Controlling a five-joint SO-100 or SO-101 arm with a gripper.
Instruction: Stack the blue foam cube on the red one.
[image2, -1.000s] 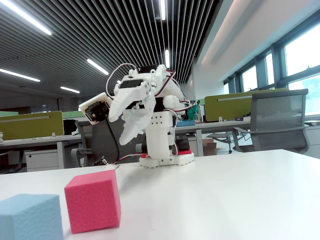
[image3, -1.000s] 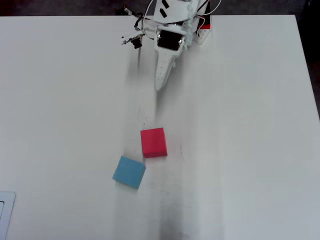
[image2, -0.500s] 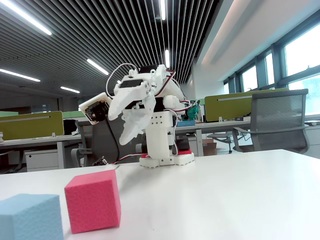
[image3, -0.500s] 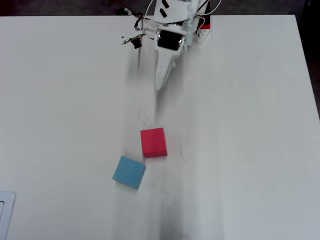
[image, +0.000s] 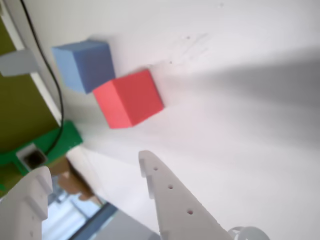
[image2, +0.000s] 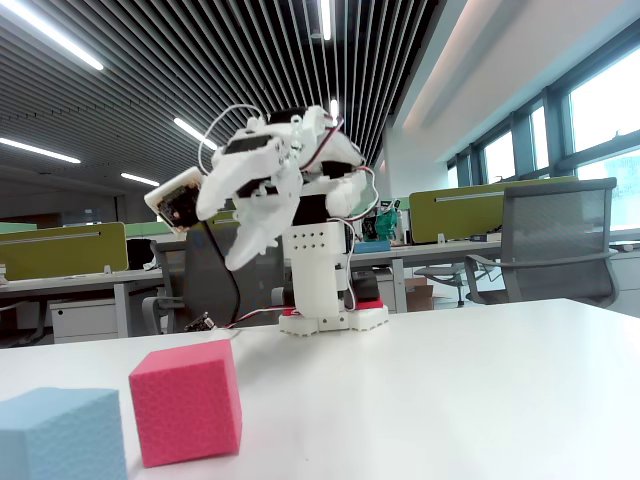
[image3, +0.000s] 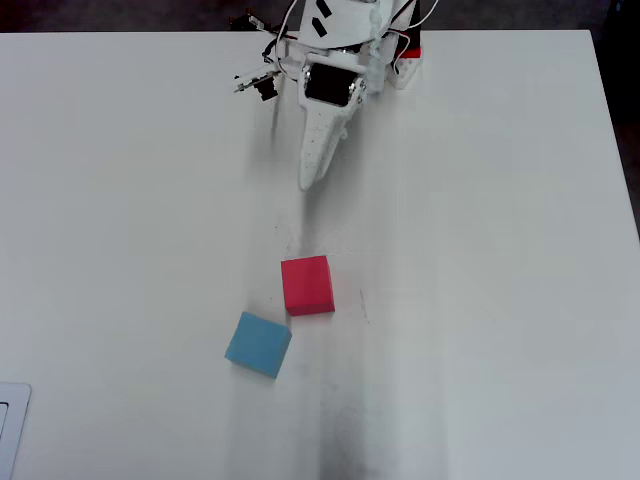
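Red cube (image3: 307, 285) mid-table (image3: 500, 250); blue cube (image3: 258, 344) just beside, lower left; hand (image3: 312, 178) well apart above.

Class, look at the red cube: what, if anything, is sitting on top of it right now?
Nothing. The red cube has a bare top, and the blue cube sits beside it on the table. Its underside is hidden.

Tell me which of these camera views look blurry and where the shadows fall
Wrist view: soft all over, the far background most blurred, a broad grey shadow across the white table at right. Fixed view: the arm is sharp, the blue foam cube and the red one slightly soft up close. Overhead view: fairly sharp, only faint shadow streaks.
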